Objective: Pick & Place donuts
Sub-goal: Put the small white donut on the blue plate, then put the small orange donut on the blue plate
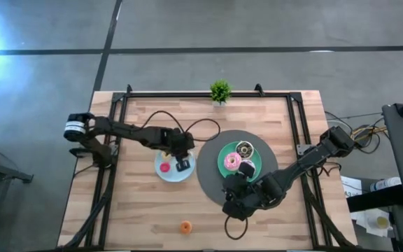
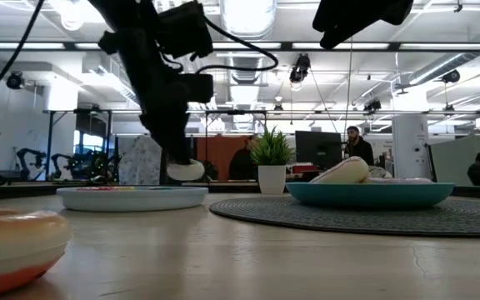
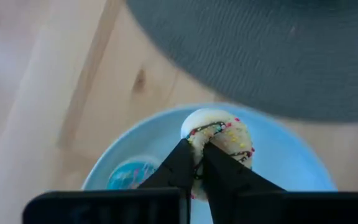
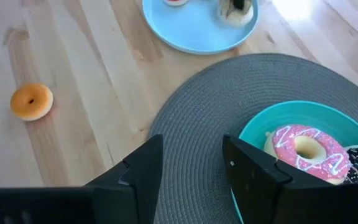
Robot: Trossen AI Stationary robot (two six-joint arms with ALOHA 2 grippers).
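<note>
Left gripper (image 3: 197, 163): fingers clamped on cream sprinkled donut (image 3: 219, 137), above light-blue plate (image 1: 166, 171). Orange donut (image 1: 185, 227): bare tabletop, near front edge. Pink donut (image 1: 231, 162): on green plate (image 1: 223, 154). Right gripper (image 4: 191, 163): fingers apart, over grey mat (image 1: 208, 178).

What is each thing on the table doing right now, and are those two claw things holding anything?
Left gripper: shut on the cream sprinkled donut, over the light-blue plate.
Right gripper: open, holding nothing, above the grey mat.
Pink donut: lying tilted on the green plate.
Chocolate donut: lying on the green plate.
Orange donut: lying loose on the table, untouched.
</note>
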